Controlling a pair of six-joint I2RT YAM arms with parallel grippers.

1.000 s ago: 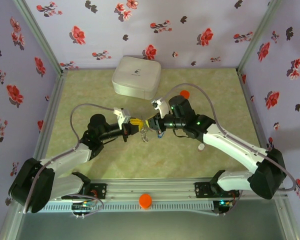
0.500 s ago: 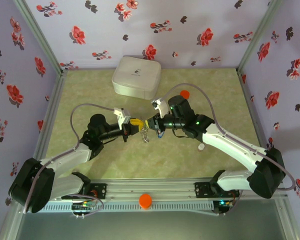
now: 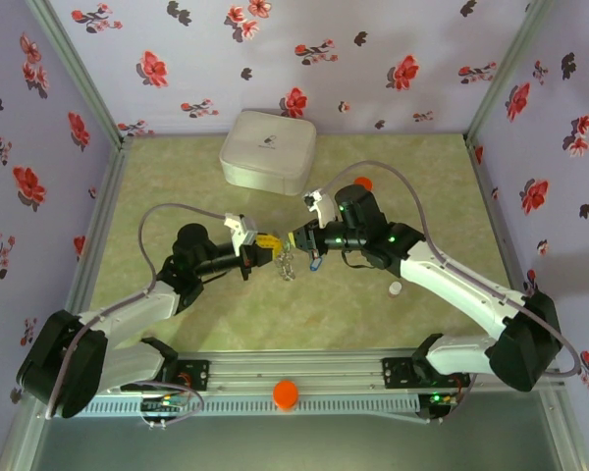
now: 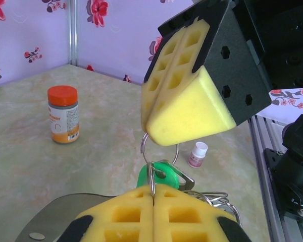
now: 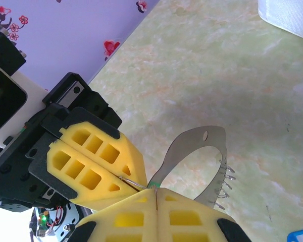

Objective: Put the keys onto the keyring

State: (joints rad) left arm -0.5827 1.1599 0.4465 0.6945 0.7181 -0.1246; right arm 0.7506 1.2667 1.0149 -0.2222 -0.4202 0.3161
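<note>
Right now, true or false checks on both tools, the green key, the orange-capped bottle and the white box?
1. The left tool and the right tool are both shut. True.
2. The green key lies loose, away from both tools. False: it hangs right at the tool tips.
3. The orange-capped bottle stands upright. True.
4. The white box sits at the near edge. False: it sits at the far end.

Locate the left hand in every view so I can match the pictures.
Top external: left hand at centre, left of the right hand.
Left wrist: left hand at bottom centre.
Right wrist: left hand at lower left.
Shared landmark: the right hand, meeting it tip to tip.
</note>
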